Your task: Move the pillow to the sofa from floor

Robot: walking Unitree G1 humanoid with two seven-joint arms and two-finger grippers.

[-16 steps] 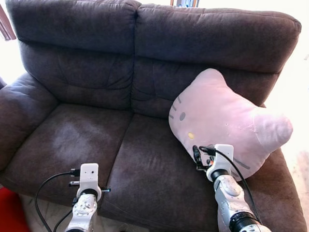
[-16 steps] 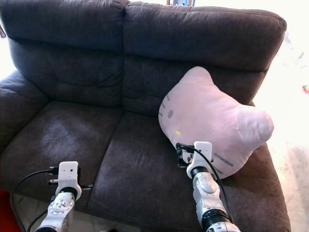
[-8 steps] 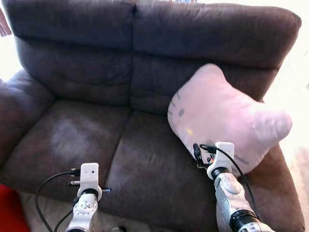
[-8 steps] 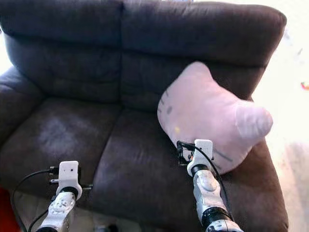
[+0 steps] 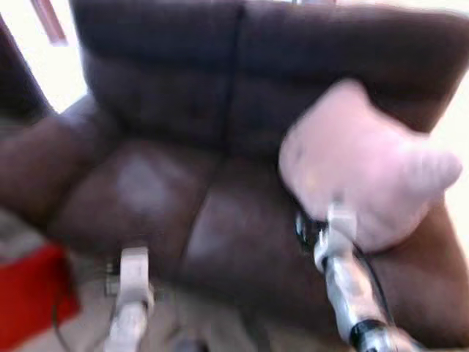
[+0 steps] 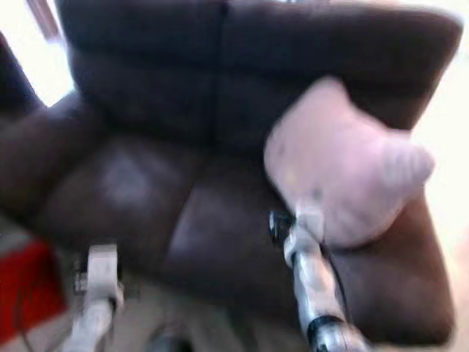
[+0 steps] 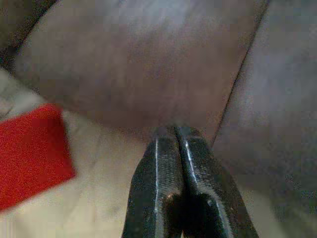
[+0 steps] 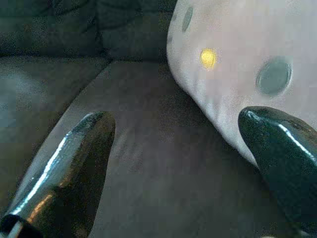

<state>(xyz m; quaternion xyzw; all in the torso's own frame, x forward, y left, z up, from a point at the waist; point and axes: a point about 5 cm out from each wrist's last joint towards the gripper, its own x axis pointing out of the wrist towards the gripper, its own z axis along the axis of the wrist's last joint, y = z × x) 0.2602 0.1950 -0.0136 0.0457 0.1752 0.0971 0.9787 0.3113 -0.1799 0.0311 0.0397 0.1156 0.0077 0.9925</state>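
Note:
A pink cat-face pillow (image 5: 363, 165) lies on the right seat of the dark brown sofa (image 5: 146, 183), leaning against the backrest. The head views are blurred. My right gripper (image 8: 176, 121) is open just in front of the pillow's lower edge, with only the seat cushion between its fingers (image 8: 84, 148). The pillow's face (image 8: 237, 64), with its yellow nose and grey eye, sits close to one fingertip; I cannot tell whether they touch. My left gripper (image 7: 173, 134) is shut on nothing, held low over the front edge of the left seat cushion (image 7: 148, 64).
A red object (image 5: 29, 293) lies on the pale floor at the sofa's left front corner, and this red object (image 7: 29, 148) shows beside the left gripper too. The sofa's left armrest (image 5: 37, 169) bulges out at the left.
The whole picture has shifted right and blurred, so the camera has moved. The pillow stays on the sofa's right seat, and both arms have moved a little, the left more than the right.

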